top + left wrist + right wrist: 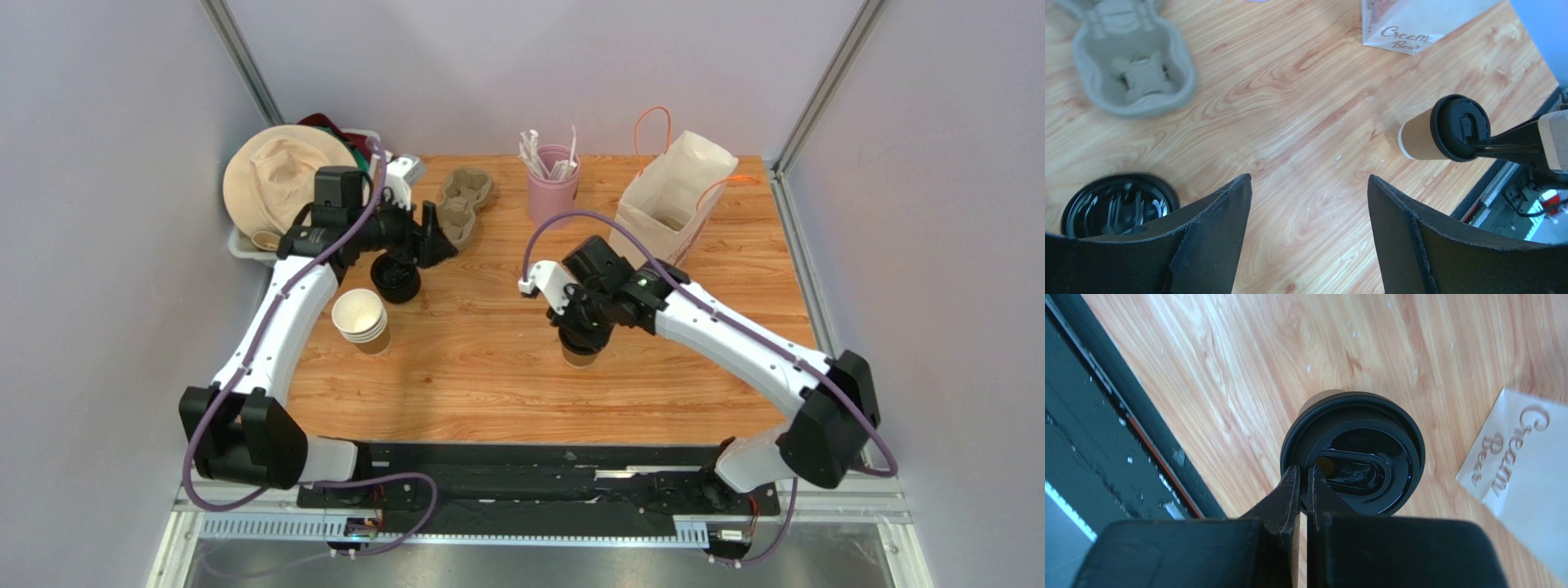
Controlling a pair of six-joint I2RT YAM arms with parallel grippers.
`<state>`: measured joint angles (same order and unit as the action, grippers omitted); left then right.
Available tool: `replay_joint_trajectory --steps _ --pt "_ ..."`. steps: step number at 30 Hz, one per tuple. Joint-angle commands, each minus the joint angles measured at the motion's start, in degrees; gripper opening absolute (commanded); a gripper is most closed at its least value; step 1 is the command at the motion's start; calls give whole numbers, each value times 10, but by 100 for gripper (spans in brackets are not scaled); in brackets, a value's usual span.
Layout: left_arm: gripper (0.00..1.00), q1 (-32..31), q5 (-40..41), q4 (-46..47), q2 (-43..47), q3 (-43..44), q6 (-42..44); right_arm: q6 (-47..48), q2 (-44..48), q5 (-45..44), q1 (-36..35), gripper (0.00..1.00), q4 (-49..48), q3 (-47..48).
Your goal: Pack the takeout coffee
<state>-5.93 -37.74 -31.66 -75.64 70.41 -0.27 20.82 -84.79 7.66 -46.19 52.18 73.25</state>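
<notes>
Held upright above the table's middle, toward its near edge, the takeout coffee (579,354) has its long axis vertical and its black lid (1352,453) facing up. The right gripper (1303,474), clenched on the lid, is directly above, tips at the lid's drink opening. That arm is nearer; the left gripper (1309,184) hangs spread and empty toward the back-left corner. The grasp is on the lid, not around the cup's side.

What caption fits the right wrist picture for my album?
Shut right gripper gripping the black lid on the takeout coffee.
</notes>
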Motion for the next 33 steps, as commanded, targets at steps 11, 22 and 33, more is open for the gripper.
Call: replay_joint_trajectory --steps 11,22,33 --pt "78 -127 22 -83 -203 332 12 51 195 24 93 0 64 -134" --pt "78 -182 27 -105 -300 440 11 148 222 51 266 0 110 -176" --pt "78 -183 19 -89 -282 416 5 248 220 91 438 0 122 -183"
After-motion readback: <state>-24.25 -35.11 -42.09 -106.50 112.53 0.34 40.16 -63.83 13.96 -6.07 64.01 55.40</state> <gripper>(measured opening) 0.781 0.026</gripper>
